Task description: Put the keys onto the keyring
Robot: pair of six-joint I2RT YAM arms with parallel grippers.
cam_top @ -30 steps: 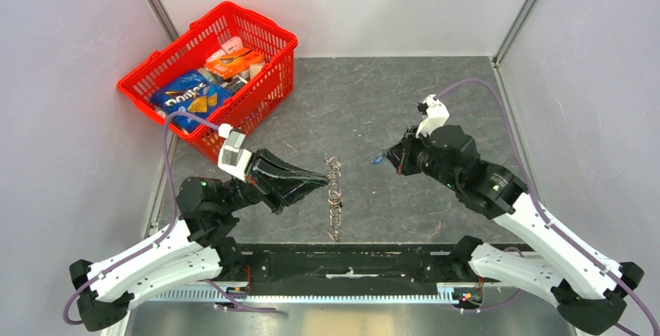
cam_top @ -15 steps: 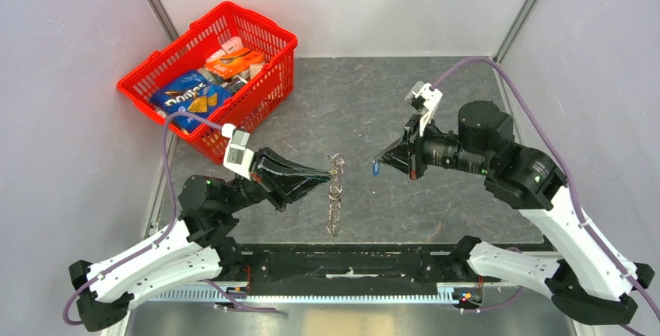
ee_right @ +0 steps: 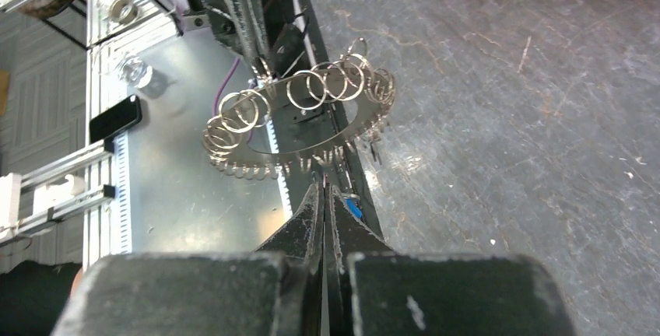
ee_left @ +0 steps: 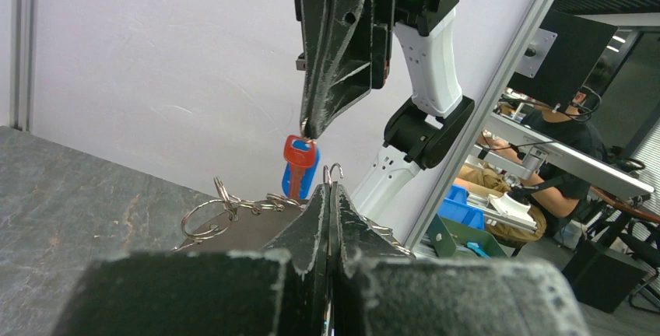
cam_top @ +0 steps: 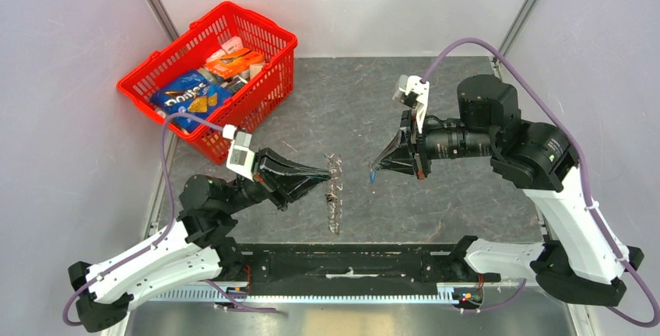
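A silver hoop with many small rings hangs over the middle of the table [cam_top: 436, 103], seen from above. The left gripper [cam_top: 325, 172] holds the top of the hoop with its fingers pressed tight on it. The right gripper [cam_top: 375, 169] is just across a small gap. Its fingers pinch a little key [cam_top: 373, 174] with a red head and blue behind it. The little key and the hoop do not touch.

From the left wrist, the left gripper [ee_left: 330, 204] has its fingers squeezed together on a thin wire ring [ee_left: 333, 171] that sticks up. The right gripper [ee_left: 309, 126] points down from above, and the little key [ee_left: 300, 166] hangs from its tip, close by the wire ring. I cannot tell if they touch.

From the right wrist, the right gripper [ee_right: 323, 196] is squeezed tight, with a bit of the little key [ee_right: 353, 210] peeping out beside its fingers. The hoop looks like a toothy wheel with lots of rings on top, held up just ahead.

Both things are up in the air and near each other. I think the little key is not on the ring yet. Slipping it on is the job that is left.
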